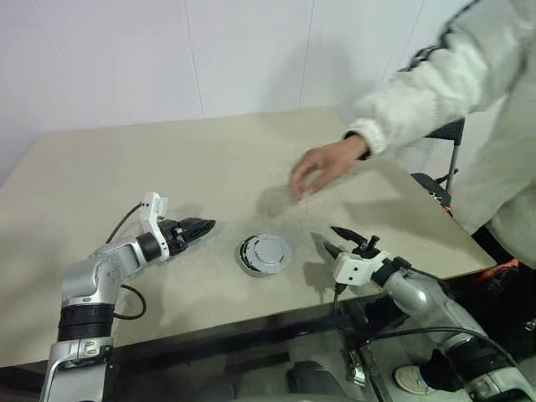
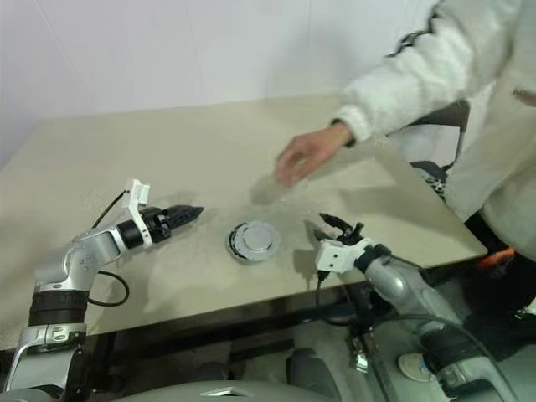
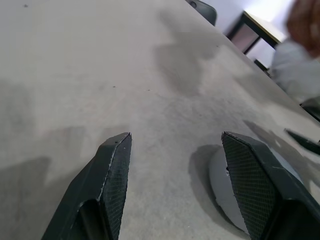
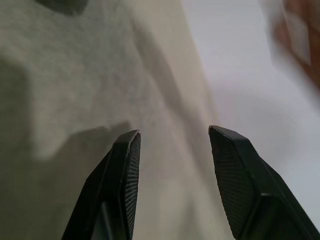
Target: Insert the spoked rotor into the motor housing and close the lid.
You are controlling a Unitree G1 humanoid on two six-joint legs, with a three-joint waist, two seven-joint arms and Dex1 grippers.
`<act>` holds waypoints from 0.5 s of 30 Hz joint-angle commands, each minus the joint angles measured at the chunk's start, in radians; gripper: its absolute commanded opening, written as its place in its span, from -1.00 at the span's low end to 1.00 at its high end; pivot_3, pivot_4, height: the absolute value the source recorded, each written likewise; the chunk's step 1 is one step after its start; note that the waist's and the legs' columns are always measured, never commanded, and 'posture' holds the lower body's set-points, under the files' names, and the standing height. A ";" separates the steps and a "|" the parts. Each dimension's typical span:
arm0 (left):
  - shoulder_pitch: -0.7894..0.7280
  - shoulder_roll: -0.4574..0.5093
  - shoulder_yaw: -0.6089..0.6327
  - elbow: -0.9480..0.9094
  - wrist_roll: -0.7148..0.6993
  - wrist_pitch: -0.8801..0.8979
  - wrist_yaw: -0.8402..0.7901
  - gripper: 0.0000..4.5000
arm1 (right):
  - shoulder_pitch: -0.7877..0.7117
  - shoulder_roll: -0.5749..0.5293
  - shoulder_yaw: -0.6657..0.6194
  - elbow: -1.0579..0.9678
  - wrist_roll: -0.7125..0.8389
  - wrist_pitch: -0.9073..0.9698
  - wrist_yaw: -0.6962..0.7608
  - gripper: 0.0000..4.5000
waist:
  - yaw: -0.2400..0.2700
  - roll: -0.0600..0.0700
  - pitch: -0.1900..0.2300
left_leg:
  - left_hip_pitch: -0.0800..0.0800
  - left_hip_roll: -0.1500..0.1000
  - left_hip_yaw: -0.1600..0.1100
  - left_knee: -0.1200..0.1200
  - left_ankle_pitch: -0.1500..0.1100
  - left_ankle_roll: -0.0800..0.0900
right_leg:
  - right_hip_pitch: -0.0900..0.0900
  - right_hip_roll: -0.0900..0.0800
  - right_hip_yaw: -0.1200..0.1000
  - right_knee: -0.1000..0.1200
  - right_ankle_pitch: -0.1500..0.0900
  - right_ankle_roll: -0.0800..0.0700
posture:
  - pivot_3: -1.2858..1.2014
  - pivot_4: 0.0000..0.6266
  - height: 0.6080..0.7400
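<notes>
Round grey motor housing lying flat on the beige table, near the front edge, about midway between the two grippers. Closed on top by the lid, a flat pale grey disc with a raised round centre; darker rim of the housing visible on its left side. Rim notches and cut-outs showing dark on the left side. Copper windings and rotor not to be seen under the lid.

Left gripper resting low over the table, left of the housing, black fingers pointing toward it but apart from it. Spread open in the left wrist view, nothing between the two fingers; edge of the grey disc just behind the one finger there.

Right gripper on the right of the housing, near the front table edge, apart from the housing. Fingers parted, holding nothing, only table surface between them.

A person's hand in a white sleeve reaching over the far right part of the table, above the surface, well behind the housing. Blurred; whether something is held in it cannot be told.
</notes>
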 commanded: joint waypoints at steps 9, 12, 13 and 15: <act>-0.069 0.065 -0.007 0.031 0.010 -0.019 -0.071 0.36 | -0.053 0.276 -0.255 -0.262 0.635 0.874 0.265 0.01 | 0.003 0.002 0.001 | 0.001 0.000 -0.002 0.000 0.000 0.000 | 0.000 0.001 -0.002 0.002 0.000 0.000 | 0.03 -1.00 1.00; -0.070 0.064 -0.012 0.029 0.010 -0.017 -0.071 0.36 | -0.075 0.310 -0.315 -0.302 0.757 1.035 0.269 0.01 | 0.004 0.002 0.001 | -0.001 0.000 -0.002 0.000 0.000 0.000 | -0.001 0.000 -0.002 0.001 0.000 0.000 | 0.03 -1.00 1.00; -0.070 0.065 -0.014 0.029 0.010 -0.018 -0.072 0.36 | -0.086 0.320 -0.337 -0.312 0.794 1.084 0.264 0.01 | 0.004 0.003 0.002 | -0.001 0.000 -0.002 0.000 0.000 0.000 | -0.001 0.000 -0.002 0.001 0.000 0.000 | 0.03 -1.00 1.00; -0.069 0.067 -0.015 0.031 0.010 -0.019 -0.073 0.36 | -0.106 0.342 -0.383 -0.323 0.874 1.181 0.254 0.01 | 0.004 0.003 0.002 | -0.001 0.000 -0.002 0.000 0.000 0.000 | -0.002 0.000 -0.002 0.001 0.000 0.000 | 0.03 -1.00 1.00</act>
